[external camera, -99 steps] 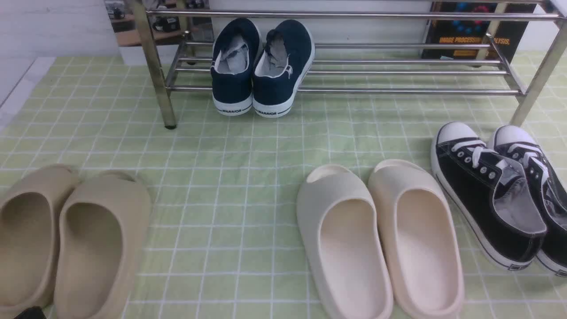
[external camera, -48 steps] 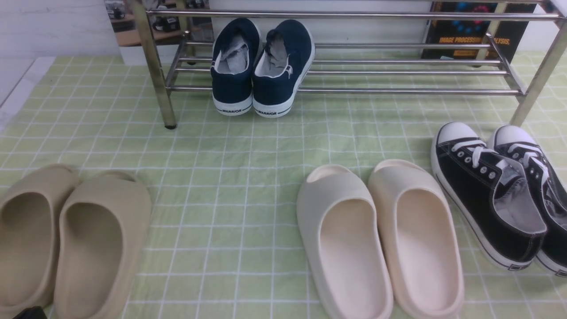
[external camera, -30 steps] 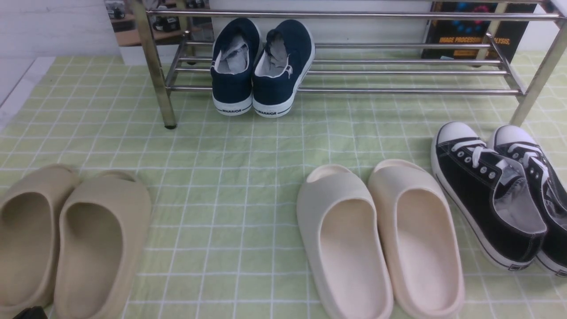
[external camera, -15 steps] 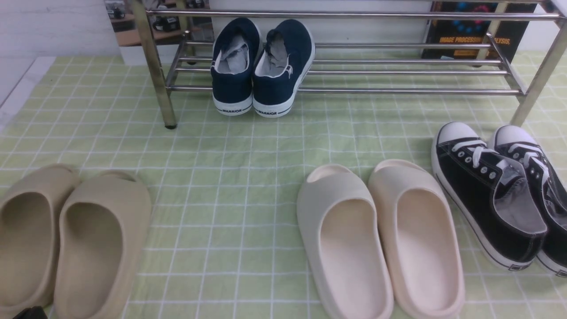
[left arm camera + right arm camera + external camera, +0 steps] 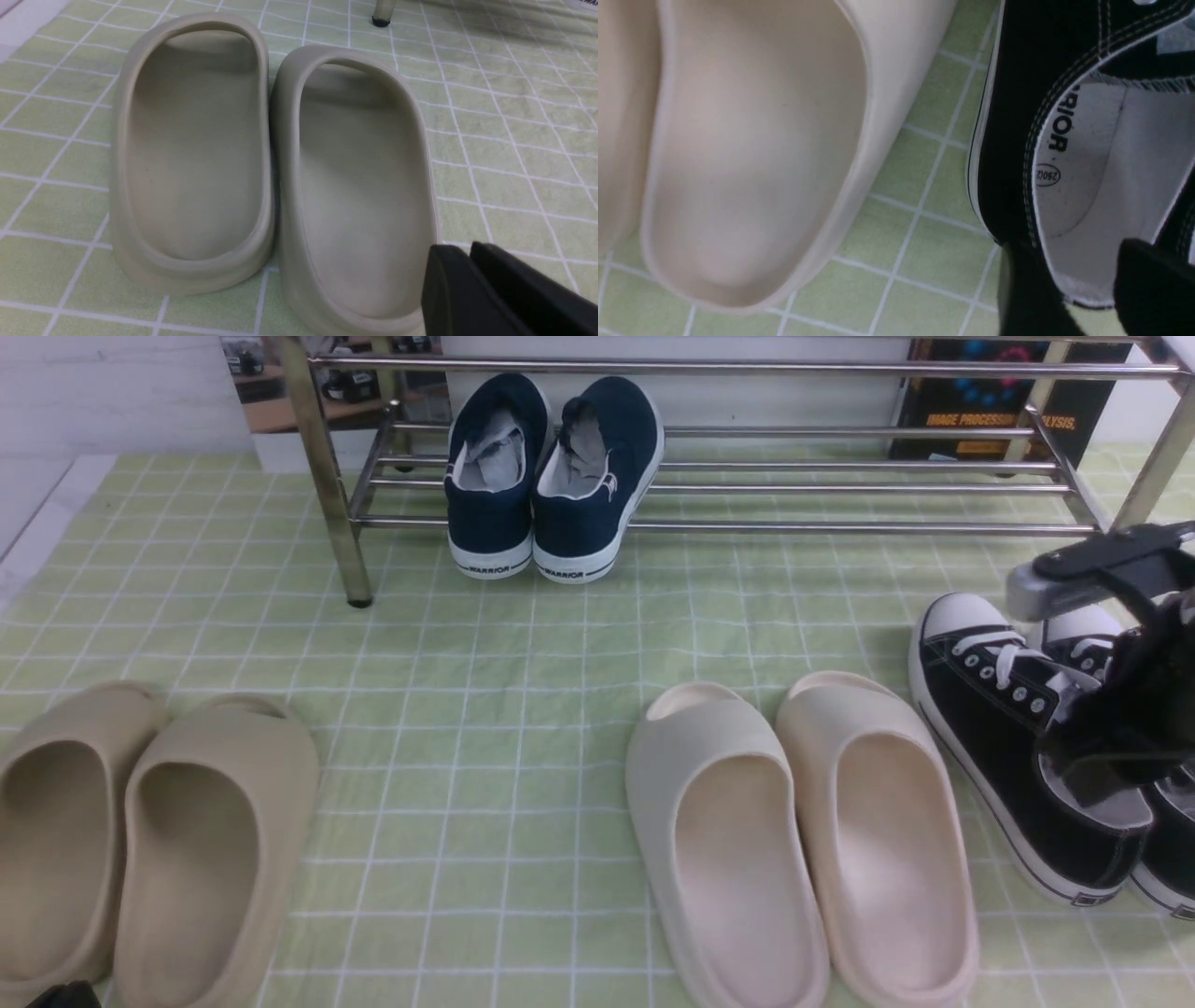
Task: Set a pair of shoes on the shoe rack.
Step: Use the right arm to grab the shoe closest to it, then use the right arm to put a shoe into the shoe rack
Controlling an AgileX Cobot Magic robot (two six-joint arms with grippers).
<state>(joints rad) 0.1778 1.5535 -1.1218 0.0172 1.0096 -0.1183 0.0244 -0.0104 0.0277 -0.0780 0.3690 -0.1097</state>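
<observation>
1. A green checked surface carries everything.
2. The chrome shoe rack stands at the far side, with navy WARRIOR slip-on sneakers on its lowest bars.
3. Beige foam slides lie near left and cream foam slides right of centre.
4. The black canvas sneakers sit on the surface before the rack's right leg, just beside the cream slides.
5. The right end effector, fingers apart, straddles the heel rim of the sneaker nearest the cream slides.
6. The left end effector, fingers together, hovers just in front of the beige slides' heel end.
</observation>
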